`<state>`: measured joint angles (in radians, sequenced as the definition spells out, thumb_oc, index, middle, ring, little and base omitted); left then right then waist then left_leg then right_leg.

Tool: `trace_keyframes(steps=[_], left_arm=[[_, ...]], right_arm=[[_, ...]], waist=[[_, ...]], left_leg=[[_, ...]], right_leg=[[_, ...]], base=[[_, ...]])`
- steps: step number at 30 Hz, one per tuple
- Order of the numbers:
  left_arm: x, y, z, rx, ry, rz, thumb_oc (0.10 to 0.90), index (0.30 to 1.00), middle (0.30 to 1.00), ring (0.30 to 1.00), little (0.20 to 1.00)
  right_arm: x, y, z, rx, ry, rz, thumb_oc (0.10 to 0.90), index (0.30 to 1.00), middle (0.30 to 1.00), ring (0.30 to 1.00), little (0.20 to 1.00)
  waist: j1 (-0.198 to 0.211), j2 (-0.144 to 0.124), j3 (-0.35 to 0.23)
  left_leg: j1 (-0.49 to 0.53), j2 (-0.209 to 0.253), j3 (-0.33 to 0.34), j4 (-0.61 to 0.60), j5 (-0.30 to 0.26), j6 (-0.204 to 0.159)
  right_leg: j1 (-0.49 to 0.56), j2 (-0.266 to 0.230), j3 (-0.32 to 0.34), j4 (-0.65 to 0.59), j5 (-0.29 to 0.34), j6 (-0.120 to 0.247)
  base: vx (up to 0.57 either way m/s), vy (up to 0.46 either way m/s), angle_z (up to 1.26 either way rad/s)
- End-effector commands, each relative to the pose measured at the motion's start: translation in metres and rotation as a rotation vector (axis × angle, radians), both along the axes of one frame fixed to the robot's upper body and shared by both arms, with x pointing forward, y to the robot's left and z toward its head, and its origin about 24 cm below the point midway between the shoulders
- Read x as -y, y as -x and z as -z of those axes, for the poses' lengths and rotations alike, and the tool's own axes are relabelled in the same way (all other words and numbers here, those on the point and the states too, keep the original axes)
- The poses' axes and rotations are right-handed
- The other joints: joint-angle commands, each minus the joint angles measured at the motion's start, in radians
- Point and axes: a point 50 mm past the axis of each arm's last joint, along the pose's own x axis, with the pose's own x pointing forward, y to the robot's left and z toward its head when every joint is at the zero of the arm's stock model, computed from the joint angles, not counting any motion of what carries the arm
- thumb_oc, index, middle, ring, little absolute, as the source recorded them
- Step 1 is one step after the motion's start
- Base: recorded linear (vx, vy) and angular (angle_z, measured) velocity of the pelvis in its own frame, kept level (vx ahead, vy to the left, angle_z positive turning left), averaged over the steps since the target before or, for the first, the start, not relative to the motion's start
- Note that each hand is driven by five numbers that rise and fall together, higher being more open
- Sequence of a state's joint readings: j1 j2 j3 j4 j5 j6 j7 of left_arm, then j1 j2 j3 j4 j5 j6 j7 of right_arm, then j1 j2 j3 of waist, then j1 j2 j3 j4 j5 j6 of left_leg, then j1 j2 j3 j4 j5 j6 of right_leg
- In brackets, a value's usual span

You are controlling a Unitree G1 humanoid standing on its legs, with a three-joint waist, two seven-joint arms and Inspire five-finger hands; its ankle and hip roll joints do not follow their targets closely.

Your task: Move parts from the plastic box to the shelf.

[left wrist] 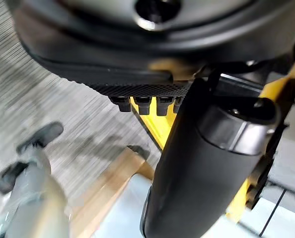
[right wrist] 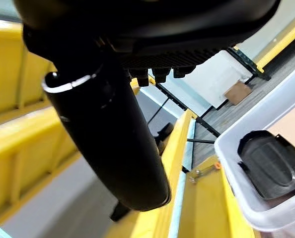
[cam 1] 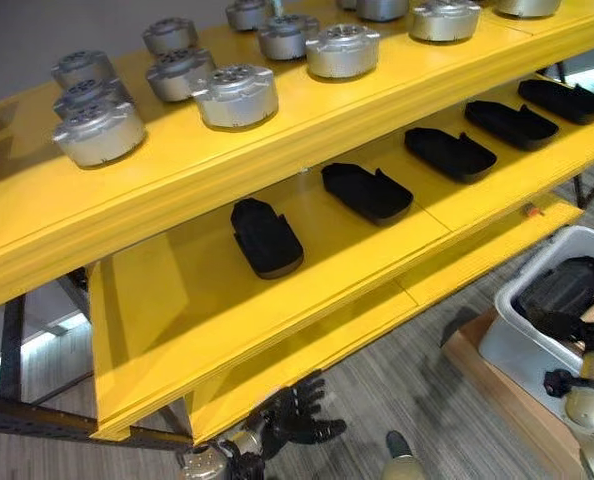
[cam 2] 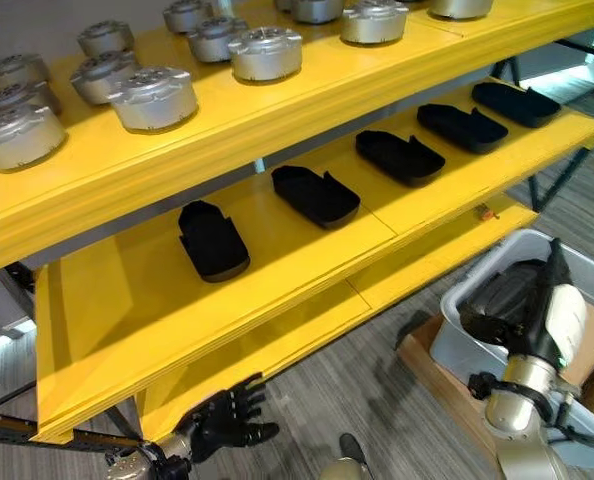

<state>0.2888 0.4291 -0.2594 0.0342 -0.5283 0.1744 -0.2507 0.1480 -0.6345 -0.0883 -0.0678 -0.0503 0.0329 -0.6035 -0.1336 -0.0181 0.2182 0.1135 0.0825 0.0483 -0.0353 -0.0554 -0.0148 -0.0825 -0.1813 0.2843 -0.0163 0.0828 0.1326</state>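
Several black moulded parts lie in a row on the middle yellow shelf (cam 1: 177, 300), the nearest (cam 1: 267, 238) at its left and the farthest (cam 1: 563, 100) at its right. The translucent plastic box (cam 1: 537, 345) stands on the floor at the lower right. One black part (right wrist: 266, 166) lies inside it. My right hand (cam 2: 517, 300) hangs over the box with its thumb (right wrist: 108, 134) straight and nothing held. My left hand (cam 1: 297, 415) is low, in front of the bottom shelf's edge, with fingers spread and empty.
Several silver round parts (cam 1: 237, 95) stand on the top yellow shelf (cam 1: 307, 130). A bare lower shelf (cam 1: 377, 320) juts out beneath. The box rests on a wooden board (cam 1: 502, 395). Grey striped floor (cam 1: 397, 390) lies between my hands.
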Motion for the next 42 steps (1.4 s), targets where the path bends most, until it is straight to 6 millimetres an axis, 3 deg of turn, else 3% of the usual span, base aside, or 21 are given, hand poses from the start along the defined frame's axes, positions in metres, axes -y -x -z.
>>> trace_keyframes(steps=[1,3,6,10,12,13,15,17,21,24,31,37,42], left_arm=[[-0.008,-0.024,-0.036,0.238,-0.025,-0.041,0.900,1.000,1.000,1.000,1.000],[-0.010,-0.026,-0.036,0.253,-0.047,-0.046,0.900,1.000,1.000,1.000,1.000],[-0.024,-0.032,-0.038,0.312,-0.102,-0.185,0.900,1.000,1.000,1.000,1.000],[-0.024,-0.037,-0.034,0.305,-0.131,-0.157,0.900,1.000,1.000,1.000,1.000],[-0.025,-0.038,-0.032,0.308,-0.172,-0.175,0.900,1.000,1.000,1.000,1.000],[-0.024,-0.038,-0.030,0.288,-0.140,-0.227,0.900,1.000,1.000,1.000,1.000],[-0.022,-0.035,-0.028,0.271,-0.123,-0.246,0.900,1.000,1.000,1.000,1.000],[-0.022,-0.031,-0.025,0.274,-0.159,-0.249,0.900,1.000,1.000,1.000,1.000],[-0.018,-0.029,-0.023,0.273,-0.168,-0.269,0.900,1.000,1.000,1.000,1.000],[-0.015,-0.030,-0.023,0.288,-0.166,-0.293,0.900,1.000,1.000,1.000,1.000],[-0.006,-0.028,-0.027,0.309,-0.102,-0.204,0.900,1.000,1.000,1.000,1.000],[0.002,-0.035,-0.036,0.342,-0.068,-0.184,0.900,1.000,1.000,1.000,1.000],[0.014,-0.047,-0.049,0.456,-0.110,-0.100,0.900,1.000,1.000,1.000,1.000]], right_arm=[[0.009,-0.011,-0.042,0.194,0.038,0.021,0.900,1.000,1.000,1.000,1.000],[0.007,-0.010,-0.036,0.175,0.023,0.027,0.900,1.000,1.000,1.000,1.000],[0.004,-0.002,-0.022,0.150,0.031,0.043,0.900,1.000,1.000,1.000,1.000],[0.013,0.003,-0.033,0.236,0.048,0.118,0.900,1.000,1.000,1.000,1.000],[0.012,-0.003,-0.035,0.239,0.022,0.072,0.900,1.000,1.000,1.000,1.000],[0.001,-0.007,-0.033,0.239,0.018,-0.002,0.900,1.000,1.000,1.000,1.000],[-0.009,-0.008,-0.033,0.248,0.035,-0.040,0.900,1.000,1.000,1.000,1.000],[-0.011,-0.008,-0.036,0.273,0.021,-0.053,0.900,1.000,1.000,1.000,1.000],[-0.005,-0.012,-0.049,0.326,0.049,-0.029,0.900,1.000,1.000,1.000,1.000],[-0.004,-0.016,-0.054,0.309,0.024,-0.015,0.900,1.000,1.000,1.000,1.000],[-0.002,-0.010,-0.038,0.256,-0.011,0.020,0.900,1.000,1.000,1.000,1.000],[0.004,-0.004,-0.036,0.263,0.014,0.049,0.900,1.000,1.000,1.000,1.000],[0.004,-0.003,-0.032,0.257,0.017,0.053,0.900,1.000,1.000,1.000,1.000]], waist=[[0.010,-0.008,0.024],[0.005,-0.008,0.021],[-0.003,-0.011,0.009],[0.012,-0.031,-0.006],[0.028,-0.049,-0.004],[0.041,-0.061,0.002],[0.048,-0.068,0.008],[0.061,-0.070,0.014],[0.085,-0.075,0.014],[0.085,-0.066,0.011],[0.068,-0.053,0.007],[0.026,-0.037,0.003],[-0.009,-0.033,-0.009]], left_leg=[[0.034,0.031,0.036,0.029,-0.024,-0.018],[0.038,0.019,0.043,0.026,-0.030,-0.014],[0.058,-0.003,0.052,-0.039,-0.011,-0.006],[0.030,-0.001,0.044,-0.052,-0.007,-0.009],[0.029,-0.001,0.083,-0.052,-0.017,-0.007],[0.036,0.001,0.137,-0.052,-0.017,-0.004],[0.047,0.005,0.176,-0.052,-0.015,0.000],[0.046,0.017,0.222,-0.052,-0.001,0.010],[0.047,0.015,0.248,-0.043,0.002,0.000],[0.051,0.024,0.269,-0.036,0.010,-0.019],[0.024,0.074,0.302,0.061,0.011,-0.046],[0.001,0.140,0.306,0.188,0.094,-0.078],[0.006,0.186,0.309,0.277,0.125,-0.106]], right_leg=[[0.134,0.080,-0.144,-0.053,-0.001,-0.014],[0.130,0.074,-0.135,-0.060,0.010,-0.004],[0.103,0.052,-0.128,-0.071,0.047,0.033],[0.057,0.031,-0.174,-0.071,0.078,0.065],[0.024,0.016,-0.250,-0.071,0.099,0.080],[0.008,0.011,-0.331,-0.071,0.119,0.084],[0.010,0.011,-0.391,-0.056,0.131,0.086],[0.027,0.041,-0.454,0.019,0.053,0.045],[0.083,0.057,-0.508,-0.039,0.041,0.023],[0.118,0.075,-0.511,-0.067,0.021,-0.002],[0.144,0.082,-0.514,-0.071,0.002,-0.039],[0.154,0.111,-0.491,-0.057,-0.023,-0.085],[0.162,0.146,-0.458,-0.035,-0.066,-0.114]], base=[[-0.06,0.271,-0.76],[-0.05,0.203,-0.25],[-0.07,0.285,-0.12],[-0.06,0.098,-0.22],[-0.08,0.040,-0.31],[-0.07,-0.028,-0.86],[-0.03,-0.078,-1.41],[0.03,-0.155,-0.97],[0.13,-0.213,-0.47],[0.17,-0.196,-0.05],[0.15,-0.212,-0.08],[0.12,-0.212,-0.14],[0.13,-0.255,-0.28]])
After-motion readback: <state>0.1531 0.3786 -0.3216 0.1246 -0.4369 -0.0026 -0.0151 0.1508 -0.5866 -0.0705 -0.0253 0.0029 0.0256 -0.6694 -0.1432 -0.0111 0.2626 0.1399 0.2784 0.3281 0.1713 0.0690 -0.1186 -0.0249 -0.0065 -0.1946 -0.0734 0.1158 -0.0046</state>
